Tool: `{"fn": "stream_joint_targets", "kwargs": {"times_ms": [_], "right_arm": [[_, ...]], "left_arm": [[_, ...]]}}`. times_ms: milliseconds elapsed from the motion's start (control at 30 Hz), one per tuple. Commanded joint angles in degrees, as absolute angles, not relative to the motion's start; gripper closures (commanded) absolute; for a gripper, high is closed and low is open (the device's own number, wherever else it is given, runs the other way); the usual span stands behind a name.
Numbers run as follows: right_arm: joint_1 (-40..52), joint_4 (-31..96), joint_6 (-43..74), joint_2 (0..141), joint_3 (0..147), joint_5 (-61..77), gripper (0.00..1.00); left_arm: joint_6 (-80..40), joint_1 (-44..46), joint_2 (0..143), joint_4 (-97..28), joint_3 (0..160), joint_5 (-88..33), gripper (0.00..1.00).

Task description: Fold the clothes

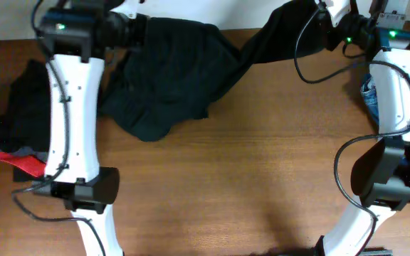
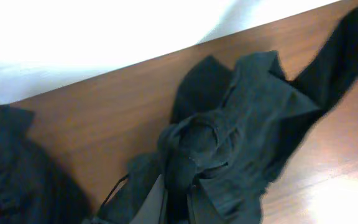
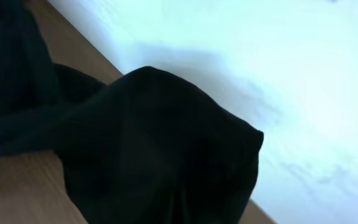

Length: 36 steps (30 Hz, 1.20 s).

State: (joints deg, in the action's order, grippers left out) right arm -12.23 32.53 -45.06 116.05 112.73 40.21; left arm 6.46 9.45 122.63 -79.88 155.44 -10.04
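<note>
The left tool (image 1: 128, 30) was pressed together on a bunched fold of the black trousers (image 1: 184, 71). The right tool (image 1: 327, 25) pinched their other end, so the garment sagged between them along the far edge of the worktop (image 1: 262, 178). Limp and light, it would likely handle best held at waistband and hems. A dark pile (image 1: 13, 107) with a red-and-grey edge crowded the left arm, and jeans (image 1: 371, 92) lay beside the right.

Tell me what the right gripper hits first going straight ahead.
The black garment it holds, bunched right before the right gripper; beyond, probably the pale surface past the table edge, depth unclear.
</note>
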Motion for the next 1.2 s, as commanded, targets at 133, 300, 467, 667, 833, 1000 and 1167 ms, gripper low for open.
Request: {"fn": "stream_joint_targets", "kwargs": {"times_ms": [133, 300, 467, 667, 833, 1000, 1167], "right_arm": [[-12.51, 32.12, -52.99, 109.93, 114.13, 42.02, 0.96], [-12.51, 32.75, -52.93, 109.86, 114.13, 41.58, 0.96], [-12.67, 33.63, -50.83, 109.84, 114.13, 41.12, 0.6], [-14.9, 32.62, -40.51, 109.84, 114.13, 40.49, 0.2], [-16.97, 32.8, -23.18, 110.02, 114.1, 40.51, 0.01], [-16.82, 33.58, -15.64, 112.05, 114.06, 40.53, 0.01], [-15.66, 39.62, -12.75, 115.79, 114.06, 35.27, 0.01]], "left_arm": [[7.86, 0.71, 116.77, -83.53, 156.7, -31.73, 0.99], [7.88, 0.58, 116.77, -83.55, 156.7, -31.7, 0.99], [7.88, 0.58, 116.77, -83.4, 156.7, -31.55, 0.99], [7.9, 0.58, 116.77, -83.24, 156.7, -31.51, 0.99], [7.9, 0.58, 116.77, -83.2, 156.7, -31.51, 0.99], [7.88, 0.89, 116.77, -83.22, 156.7, -31.51, 0.99], [7.88, 3.09, 116.77, -83.72, 156.68, -24.69, 0.99]]}}
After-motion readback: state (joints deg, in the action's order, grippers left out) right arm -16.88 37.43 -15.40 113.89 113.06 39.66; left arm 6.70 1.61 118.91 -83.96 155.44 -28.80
